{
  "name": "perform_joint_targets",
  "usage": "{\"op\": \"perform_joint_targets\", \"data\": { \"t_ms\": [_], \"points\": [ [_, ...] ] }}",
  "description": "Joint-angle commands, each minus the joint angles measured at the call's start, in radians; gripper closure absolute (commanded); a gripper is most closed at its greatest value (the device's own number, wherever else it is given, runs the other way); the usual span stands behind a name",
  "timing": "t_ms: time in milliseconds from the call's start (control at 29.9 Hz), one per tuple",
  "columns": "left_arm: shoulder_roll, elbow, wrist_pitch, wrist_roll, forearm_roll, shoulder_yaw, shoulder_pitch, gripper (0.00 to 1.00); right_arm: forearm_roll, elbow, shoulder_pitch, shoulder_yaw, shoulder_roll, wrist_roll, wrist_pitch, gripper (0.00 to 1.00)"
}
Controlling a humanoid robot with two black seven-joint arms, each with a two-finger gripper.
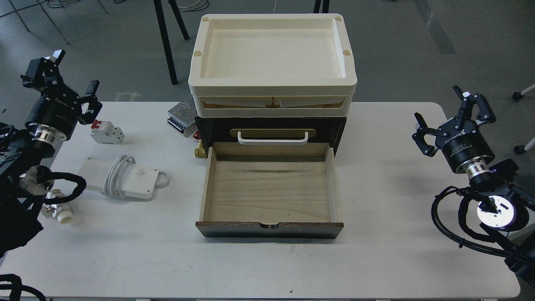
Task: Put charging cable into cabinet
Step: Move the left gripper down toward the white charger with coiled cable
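The table (376, 259) is being seen nearest the viewer, its white top carrying everything in the scene. At its centre the cabinet (271, 129) is being shown with its lower drawer (269, 192) pulled fully out toward the viewer; the light plywood interior is being displayed bare, and the dark front panel is lying closest to the table's near edge. Above the drawer, a white handle (273, 138) on a brass plate is being shown on the cabinet's dark face, and a cream tray (271, 83) is sitting on top. The cable (121, 179) is lying flat on the table to the left of the drawer, well apart from it, with its cord wound around the adapter's middle. Behind it, a small white breaker (107, 131) with a red switch is being seen, and a perforated metal box (182, 113) is resting against the cabinet's left rear. A white and metal fitting (58, 212) is lying near the left table edge. The left gripper (70, 73) is being held raised over the left end of the table, fingers spread apart and holding nothing. The right gripper (449, 113) is being held over the right end, likewise spread and unloaded.
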Motion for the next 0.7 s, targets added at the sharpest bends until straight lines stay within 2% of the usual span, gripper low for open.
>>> {"op": "perform_joint_targets", "data": {
  "t_ms": [0, 334, 435, 535, 669],
  "points": [
    [-0.005, 0.001, 0.000, -0.002, 0.003, 0.004, 0.005, 0.00, 0.000, -0.001, 0.000, 0.000, 0.000, 0.000, 0.000, 0.01],
    [0.010, 0.075, 0.000, -0.002, -0.003, -0.004, -0.018, 0.00, -0.002, 0.000, 0.000, 0.000, 0.000, 0.000, 0.000, 0.01],
    [0.080, 0.073, 0.000, -0.002, 0.011, 0.008, -0.020, 0.00, -0.002, 0.000, 0.000, 0.000, 0.000, 0.000, 0.000, 0.01],
    [0.161, 0.072, 0.002, -0.002, 0.113, 0.073, -0.041, 0.05, -0.002, 0.000, 0.000, 0.000, 0.000, 0.000, 0.000, 0.01],
    [0.211, 0.070, 0.085, -0.002, 0.300, 0.168, -0.119, 0.09, -0.002, 0.000, 0.000, 0.000, 0.000, 0.000, 0.000, 0.01]
  ]
}}
